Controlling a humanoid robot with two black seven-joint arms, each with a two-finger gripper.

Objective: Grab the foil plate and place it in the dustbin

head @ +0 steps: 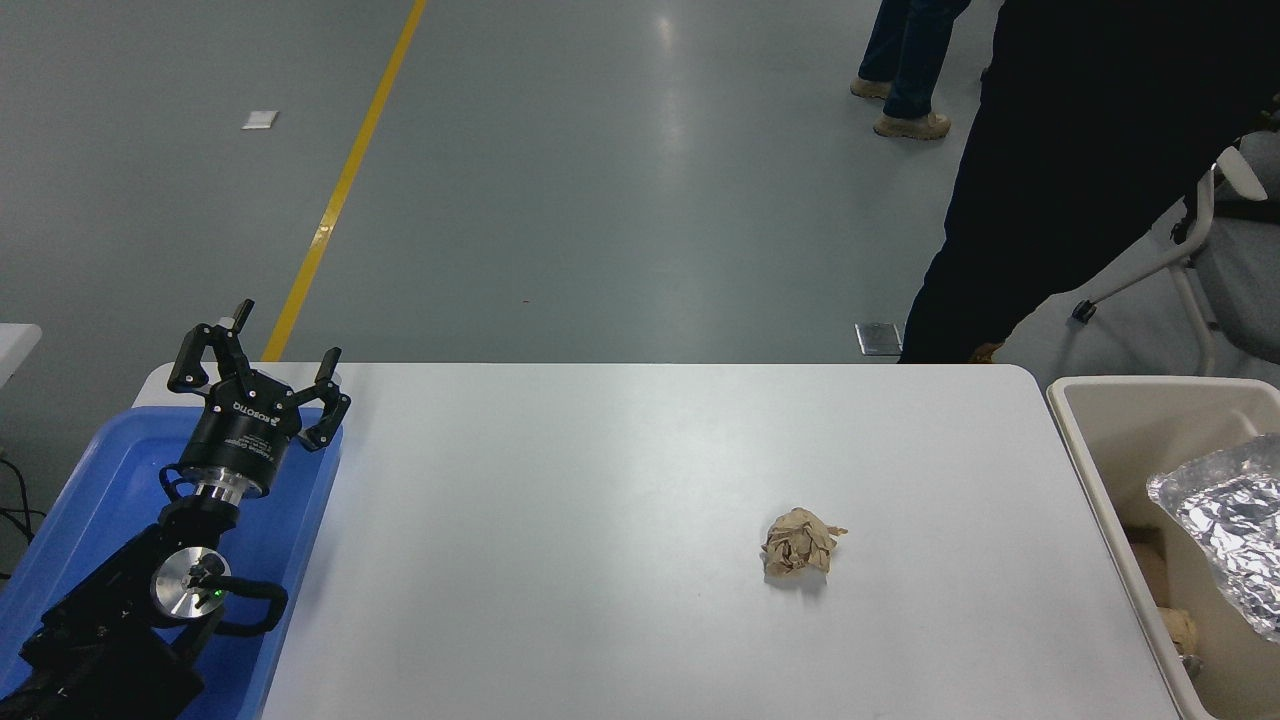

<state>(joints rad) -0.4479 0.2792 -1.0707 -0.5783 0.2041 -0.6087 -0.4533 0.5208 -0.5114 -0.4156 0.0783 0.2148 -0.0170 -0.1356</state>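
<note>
Landmark: dustbin (1100, 440), beige, sitting just off the bench's (620, 460) right edge, cut by the frame on the right and bottom.

Foil plate (1225, 525) is over the dustbin, tilted; part of it runs out of frame. Some brown scraps lie lower in the bin beneath it.

Left of the dustbin: wide open white bench surface. Only item on it is a crumpled brown paper ball (800, 543), left of the bin's near half, well apart from its wall. Bench far edge is free along most of its width; a person in dark clothing (1080, 180) stands beyond the far right corner, just behind the bin's far-left corner. A chair (1225, 250) sits behind the bin.

Far from the dustbin, at the bench's opposite end: blue tray (110, 470), with the left gripper (262, 365) parked over it, fingers spread, holding nothing. Foil plate is the full bench width away from those fingers.

Right arm isn't in shot, so can't tell its finger state.
</note>
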